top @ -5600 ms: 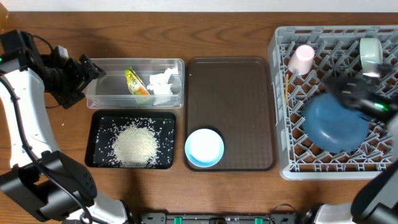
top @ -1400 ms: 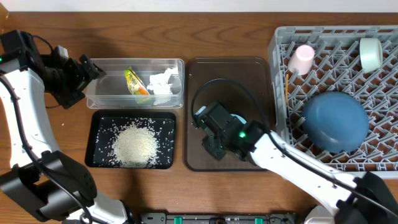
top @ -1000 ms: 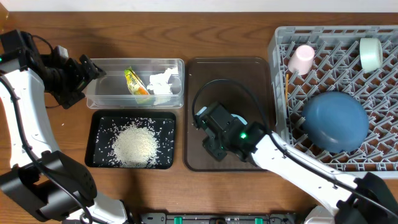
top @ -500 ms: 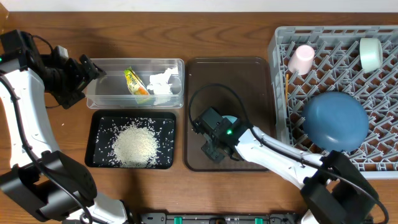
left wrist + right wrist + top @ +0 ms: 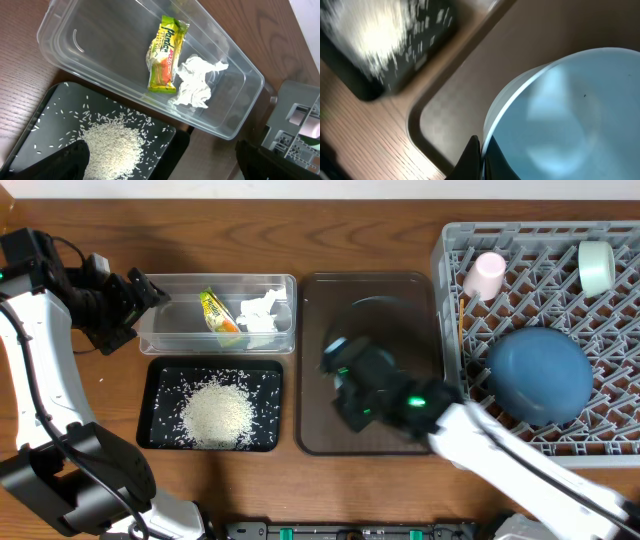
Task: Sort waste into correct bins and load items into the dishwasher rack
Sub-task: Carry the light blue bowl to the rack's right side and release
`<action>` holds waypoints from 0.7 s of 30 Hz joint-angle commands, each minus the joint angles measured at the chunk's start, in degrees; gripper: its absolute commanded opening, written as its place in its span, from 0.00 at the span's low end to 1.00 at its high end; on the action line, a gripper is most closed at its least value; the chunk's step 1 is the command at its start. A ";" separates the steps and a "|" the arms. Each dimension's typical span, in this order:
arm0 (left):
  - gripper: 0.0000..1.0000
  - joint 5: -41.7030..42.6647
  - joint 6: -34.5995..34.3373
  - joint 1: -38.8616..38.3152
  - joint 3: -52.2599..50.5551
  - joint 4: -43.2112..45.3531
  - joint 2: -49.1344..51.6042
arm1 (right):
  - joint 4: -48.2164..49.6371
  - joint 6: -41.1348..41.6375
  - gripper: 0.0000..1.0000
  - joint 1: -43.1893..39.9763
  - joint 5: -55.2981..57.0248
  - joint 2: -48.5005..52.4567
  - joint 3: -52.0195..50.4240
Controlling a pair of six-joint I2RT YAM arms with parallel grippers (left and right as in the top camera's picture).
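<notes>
On bowl [image 5: 565,115] rim, right claw [image 5: 481,153].

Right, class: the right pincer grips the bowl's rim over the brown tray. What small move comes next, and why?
Probably lift the bowl clear of the brown tray; the right pincer pinches its rim, and the rack has room.

Overhead we look straight down, brown serving tray [image 5: 370,310] central; our left wrist view slants nearer over the clear tub [image 5: 100,45] and black tray [image 5: 165,145] to its left; our right wrist view hugs its corner; all share the black tray.
</notes>
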 commanded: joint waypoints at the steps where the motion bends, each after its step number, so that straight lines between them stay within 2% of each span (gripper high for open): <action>1: 0.96 0.07 0.37 0.20 1.31 -0.22 -0.96 | -0.90 2.25 0.01 -7.58 -2.58 -7.67 1.53; 5: 0.96 0.07 0.37 0.20 1.31 -0.22 -0.96 | -0.74 -0.22 0.01 -23.34 -14.14 -14.14 1.53; 7: 0.96 0.07 0.37 0.20 1.31 -0.22 -0.96 | 0.13 -1.79 0.01 -33.86 -23.41 -15.39 1.53; 11: 0.96 0.07 0.37 0.20 1.31 -0.22 -0.96 | 2.69 -3.91 0.01 -52.96 -43.58 -13.81 1.51; 15: 0.96 0.07 0.37 0.20 1.31 -0.22 -0.96 | 8.09 -4.85 0.01 -68.96 -63.25 -7.82 1.51; 21: 0.96 0.07 0.37 0.20 1.31 -0.22 -0.96 | 19.34 -3.28 0.01 -80.19 -81.48 4.61 1.51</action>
